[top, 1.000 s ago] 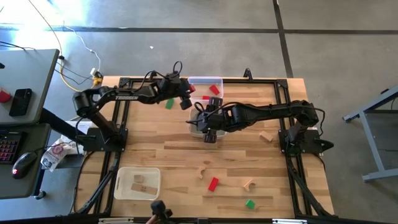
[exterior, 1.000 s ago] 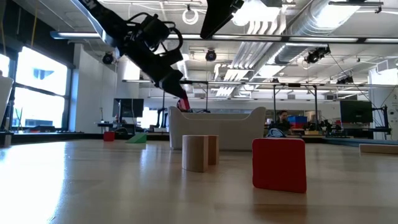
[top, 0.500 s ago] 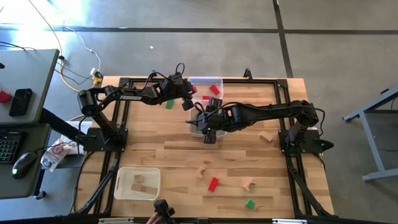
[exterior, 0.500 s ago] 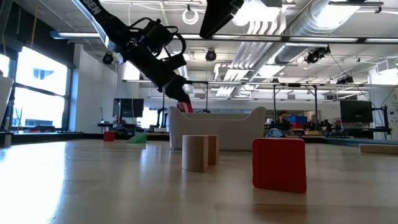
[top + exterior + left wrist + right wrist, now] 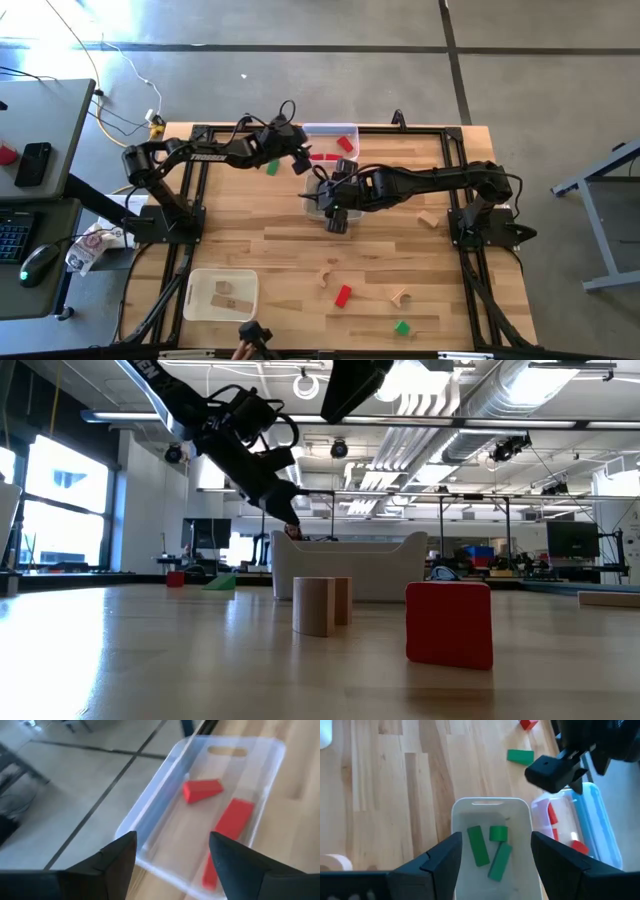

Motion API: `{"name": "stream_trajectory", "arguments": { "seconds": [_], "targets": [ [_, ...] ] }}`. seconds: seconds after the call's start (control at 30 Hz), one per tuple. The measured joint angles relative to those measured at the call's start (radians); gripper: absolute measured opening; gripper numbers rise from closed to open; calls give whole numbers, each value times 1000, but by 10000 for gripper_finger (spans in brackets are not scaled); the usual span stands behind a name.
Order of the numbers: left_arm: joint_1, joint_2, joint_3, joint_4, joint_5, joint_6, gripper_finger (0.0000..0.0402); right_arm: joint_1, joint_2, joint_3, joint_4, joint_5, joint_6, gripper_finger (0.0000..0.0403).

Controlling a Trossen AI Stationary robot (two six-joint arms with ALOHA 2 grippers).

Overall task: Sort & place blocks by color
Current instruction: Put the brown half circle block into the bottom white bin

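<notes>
— Presently, what is listed at the far edge of the table?

— Item: clear tray (image 5: pixel 331 140), holding a red wedge block (image 5: pixel 202 790) and two red blocks lying end to end. Left gripper (image 5: pixel 302 162) hangs over its near edge, fingers spread, nothing between them.

— And the tray at the middle?

— Item: white tray (image 5: pixel 465 810), holding three green blocks (image 5: pixel 490 845): two bars and a cube. Right gripper (image 5: pixel 335 212) hovers above it, fingers apart and empty.

— Loose stock on the table?

— One green block (image 5: pixel 272 166) beside the left arm; a red block (image 5: pixel 343 295), a green block (image 5: pixel 402 327) and three plain wood blocks (image 5: pixel 399 296) toward the near and right side.

— Anything else?

— Item: a third tray (image 5: pixel 194 297) at the near left corner, two wood blocks (image 5: pixel 226 297) inside.
</notes>
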Motion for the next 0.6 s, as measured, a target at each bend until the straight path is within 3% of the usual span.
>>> {"name": "stream_trajectory", "arguments": {
  "seconds": [0.27, 0.6],
  "targets": [
    [-25, -105, 0, -169, -32, 26, 235, 0, 0, 0, 0, -68, 0, 224],
    [-119, -274, 0, -515, -28, -35, 236, 0, 1, 0, 0, -235, -20, 224]
  ]
}}
